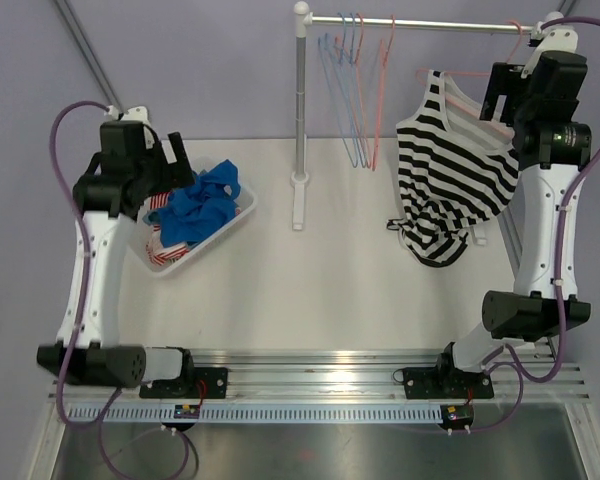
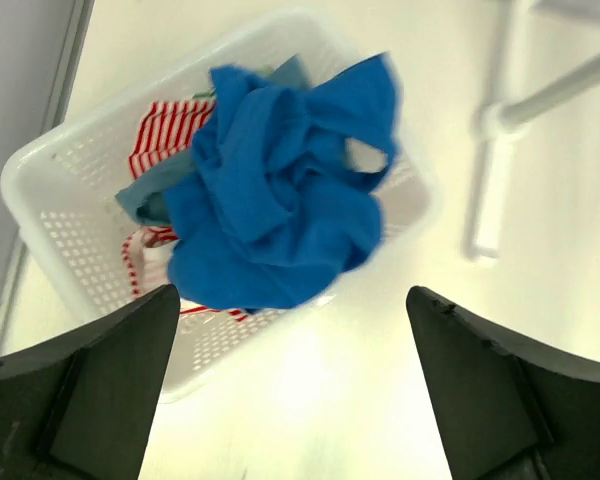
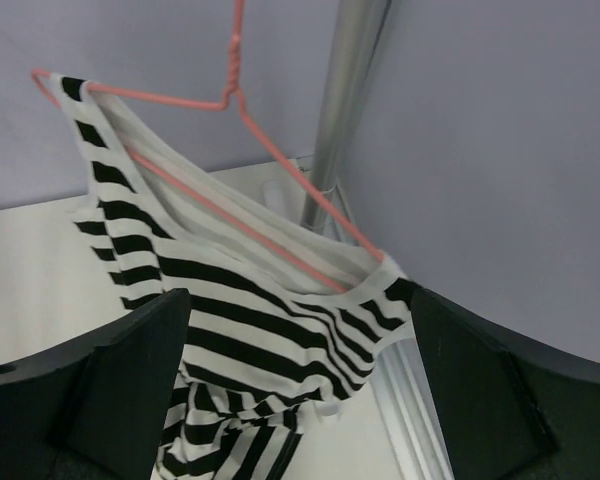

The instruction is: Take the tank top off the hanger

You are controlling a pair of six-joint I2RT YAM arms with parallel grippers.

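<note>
A black-and-white striped tank top (image 1: 448, 175) hangs on a pink hanger (image 1: 460, 95) from the rail at the back right; its lower end reaches the table. In the right wrist view the tank top (image 3: 250, 320) hangs on the hanger (image 3: 235, 215) just ahead of the fingers. My right gripper (image 3: 300, 400) is open and empty, raised beside the hanger's right end (image 1: 505, 95). My left gripper (image 2: 290, 390) is open and empty, above the white basket (image 1: 230, 225).
The white basket (image 2: 70, 230) holds blue cloth (image 2: 280, 200) and a red-striped garment (image 2: 165, 130). Several empty blue and pink hangers (image 1: 355, 90) hang on the rail (image 1: 420, 24). The rack's white post (image 1: 300, 110) stands at the middle back on its foot (image 1: 299, 205).
</note>
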